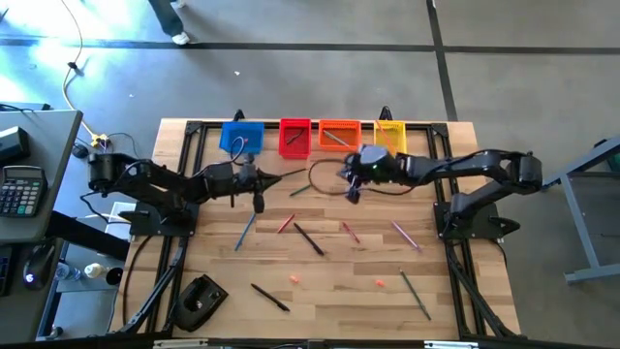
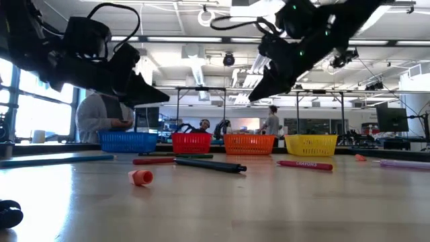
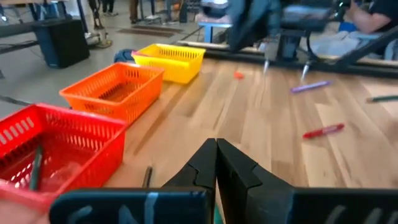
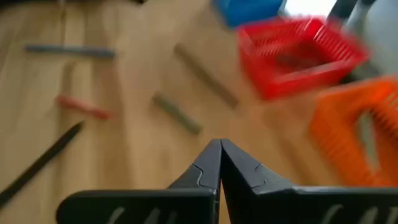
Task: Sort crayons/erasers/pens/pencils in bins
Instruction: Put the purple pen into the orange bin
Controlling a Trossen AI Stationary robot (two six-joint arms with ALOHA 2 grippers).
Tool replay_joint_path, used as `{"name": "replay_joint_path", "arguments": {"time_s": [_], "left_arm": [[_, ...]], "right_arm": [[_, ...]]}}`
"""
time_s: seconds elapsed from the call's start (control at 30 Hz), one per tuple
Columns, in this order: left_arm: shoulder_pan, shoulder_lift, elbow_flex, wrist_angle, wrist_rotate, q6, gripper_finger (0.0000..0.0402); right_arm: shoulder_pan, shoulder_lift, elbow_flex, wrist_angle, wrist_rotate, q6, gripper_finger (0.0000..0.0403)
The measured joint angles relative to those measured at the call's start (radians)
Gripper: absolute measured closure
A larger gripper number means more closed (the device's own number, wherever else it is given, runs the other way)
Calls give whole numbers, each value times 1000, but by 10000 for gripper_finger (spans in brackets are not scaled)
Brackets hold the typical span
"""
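Hovering over the far half of the table, both arms have nothing in their pincers: left gripper point(image 1: 260, 201) clenched tight just near of the blue bin point(image 1: 241, 137), right gripper point(image 1: 352, 192) pinched closed near the orange bin point(image 1: 339, 135). Red bin point(image 1: 294, 138) and yellow bin point(image 1: 389, 134) complete the far row. Two erasers point(image 1: 294, 279) point(image 1: 380, 283) sit nearer, among scattered pens and pencils.
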Motion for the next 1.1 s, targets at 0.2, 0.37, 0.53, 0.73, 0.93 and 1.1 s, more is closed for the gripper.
{"name": "replay_joint_path", "arguments": {"time_s": [0.2,0.37,0.53,0.73,0.93,1.1], "left_arm": [[-19,0,-8,0,-44,25,401],[-24,0,-8,0,-41,21,401],[-25,0,-8,-1,-38,9,401],[-27,0,-8,-1,-38,11,401],[-42,1,-8,-6,-34,17,401],[-49,1,-8,-5,-35,39,401]], "right_arm": [[159,0,172,-403,86,251,402],[261,0,277,-709,152,503,377],[349,0,299,-946,142,749,326],[381,0,161,-1065,30,897,290],[346,0,-35,-924,-91,900,289],[327,0,-110,-891,-99,898,289]]}}
